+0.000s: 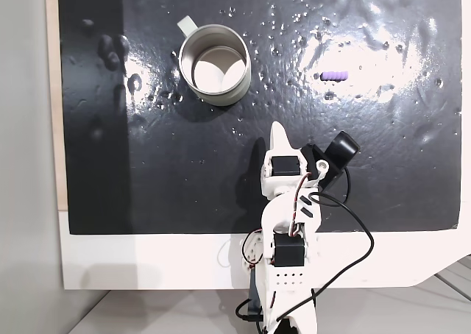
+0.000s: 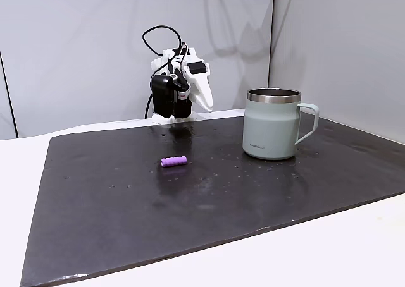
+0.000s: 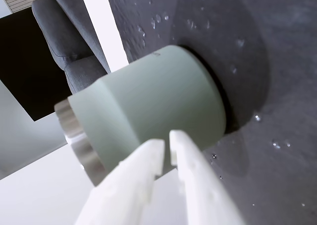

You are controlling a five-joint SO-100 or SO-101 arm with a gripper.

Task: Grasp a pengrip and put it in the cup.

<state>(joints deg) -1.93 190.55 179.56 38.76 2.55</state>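
The pengrip [image 1: 335, 75] is a tiny purple ribbed tube lying flat on the black mat [image 1: 184, 179], also seen as the pengrip [image 2: 173, 161] left of the cup in the side fixed view. The cup [image 1: 215, 63] is a pale grey-green mug with a steel rim, standing upright with nothing in it; the cup [image 2: 272, 132] has its handle on the right there. My white gripper [image 1: 277, 130] hovers near the arm's base, between the two and touching neither. In the wrist view the gripper [image 3: 167, 140] points at the cup's wall [image 3: 158, 101], its fingers nearly together with nothing held.
Clear glossy bumps dot the mat [image 2: 253, 198]. A white table [image 1: 147, 260] borders it, with a wooden strip [image 1: 51, 91] at the left in the top fixed view. Black cables [image 1: 353, 224] loop beside the arm. A dark chair [image 3: 69, 36] stands beyond the table.
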